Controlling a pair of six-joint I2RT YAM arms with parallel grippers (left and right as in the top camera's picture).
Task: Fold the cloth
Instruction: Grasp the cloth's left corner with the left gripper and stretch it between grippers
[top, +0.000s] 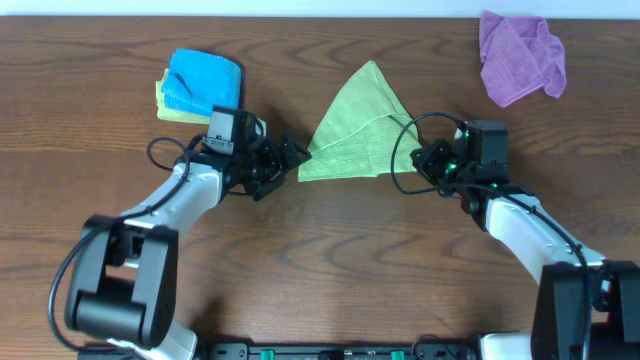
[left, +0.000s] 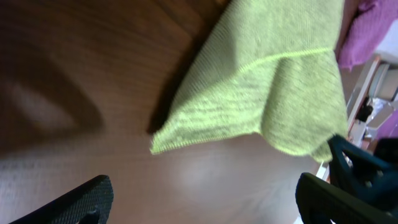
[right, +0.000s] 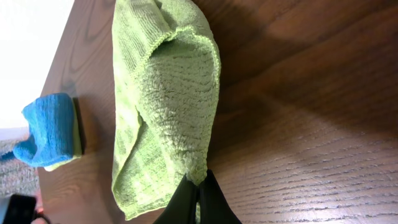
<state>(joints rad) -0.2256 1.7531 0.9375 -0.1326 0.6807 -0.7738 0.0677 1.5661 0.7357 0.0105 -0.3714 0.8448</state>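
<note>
left gripper (top: 283, 165) is seen wide open, with nothing held between its fingers. it is placed just beside the cloth (top: 355, 130), at the cloth's 8 o'clock corner, and whether that corner is touched cannot be told. right gripper (top: 415, 168) is shut tight, and the cloth's 4 o'clock corner is pinched in it. a thin bit of green is seen between its black fingers (right: 186, 205) in the right wrist view. the cloth is laid on the brown table (top: 330, 270), near the middle and a little toward 12 o'clock. it is folded into a pointy shape, with the point at 12 o'clock. a blue cloth (top: 205, 78) is piled on a yellow cloth (top: 165, 100) at the table's 10 o'clock. a purple cloth (top: 520, 55) is crumpled at 2 o'clock, well apart from the green one.
</note>
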